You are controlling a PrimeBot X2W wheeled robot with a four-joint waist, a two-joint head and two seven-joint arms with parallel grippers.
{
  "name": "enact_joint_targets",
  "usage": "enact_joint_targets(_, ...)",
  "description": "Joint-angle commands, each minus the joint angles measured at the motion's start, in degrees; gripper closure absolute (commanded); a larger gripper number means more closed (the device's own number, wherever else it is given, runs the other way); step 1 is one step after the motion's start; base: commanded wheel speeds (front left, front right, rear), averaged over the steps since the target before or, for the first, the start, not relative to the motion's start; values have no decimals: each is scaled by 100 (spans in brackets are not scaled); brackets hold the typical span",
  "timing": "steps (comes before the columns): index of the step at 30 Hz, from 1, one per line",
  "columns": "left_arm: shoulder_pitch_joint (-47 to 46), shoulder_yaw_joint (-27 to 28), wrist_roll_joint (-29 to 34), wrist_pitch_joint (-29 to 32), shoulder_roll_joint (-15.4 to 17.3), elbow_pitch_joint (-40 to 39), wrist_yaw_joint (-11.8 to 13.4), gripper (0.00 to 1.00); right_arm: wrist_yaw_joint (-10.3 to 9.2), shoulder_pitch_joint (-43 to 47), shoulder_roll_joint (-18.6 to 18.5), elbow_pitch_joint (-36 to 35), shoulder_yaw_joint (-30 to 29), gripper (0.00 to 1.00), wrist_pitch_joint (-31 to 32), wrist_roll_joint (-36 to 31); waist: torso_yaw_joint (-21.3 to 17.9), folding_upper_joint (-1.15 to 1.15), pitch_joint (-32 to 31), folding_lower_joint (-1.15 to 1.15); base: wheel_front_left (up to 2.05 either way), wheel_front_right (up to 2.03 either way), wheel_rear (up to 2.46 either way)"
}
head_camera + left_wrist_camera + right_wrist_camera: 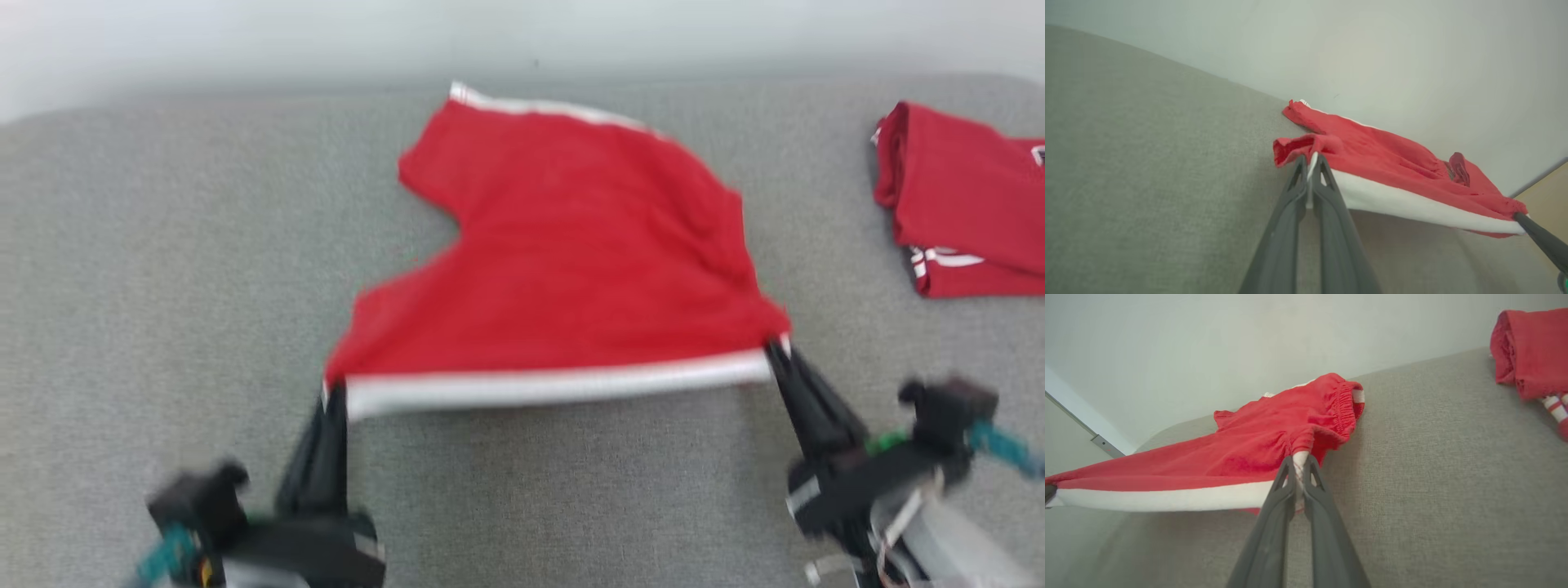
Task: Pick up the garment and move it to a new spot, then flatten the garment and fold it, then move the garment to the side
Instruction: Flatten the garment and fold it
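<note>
The garment (571, 261) is a pair of red shorts with white stripes, stretched out above the grey cushion. Its near white-striped edge runs between my two grippers and hangs taut off the surface. My left gripper (333, 390) is shut on the near left corner, and the left wrist view shows the garment (1392, 163) pinched at my left gripper (1310, 159). My right gripper (775, 349) is shut on the near right corner by the waistband, with the garment (1257, 445) clamped at the tips of that gripper (1299, 459). The far end still rests on the cushion.
A second red garment (963, 204), folded, lies at the right edge of the grey cushion (163, 269), also seen as a folded red pile (1531, 347) in the right wrist view. A pale wall (522, 33) stands right behind the cushion's far edge.
</note>
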Motion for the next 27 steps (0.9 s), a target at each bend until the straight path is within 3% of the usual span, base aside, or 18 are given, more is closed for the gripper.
enact_joint_targets(1, 294, 16, 114, -16, -1, 3, 30, 100, -17, 347, -14, -86, -154, 100, 28, -153, 71, 2, -258, 1, 0, 0, 0)
enact_joint_targets(7, 1117, 129, 191, -16, -119, 67, -62, 100, -17, 1648, 224, -636, -698, 100, 347, -485, 181, 2, -523, 1, 0, 0, 0)
enact_joint_targets(19, 1869, 466, 260, -17, -236, 65, -195, 100, -17, 3630, 849, -2017, -1522, 100, 1260, -1169, 217, 2, -717, 1, 0, 0, 0)
enact_joint_targets(27, 1331, 502, 618, 132, 67, -107, -299, 100, -17, 3464, 1163, -2560, -1641, 100, 1611, -1442, -25, 2, -499, 1, 0, 0, 0)
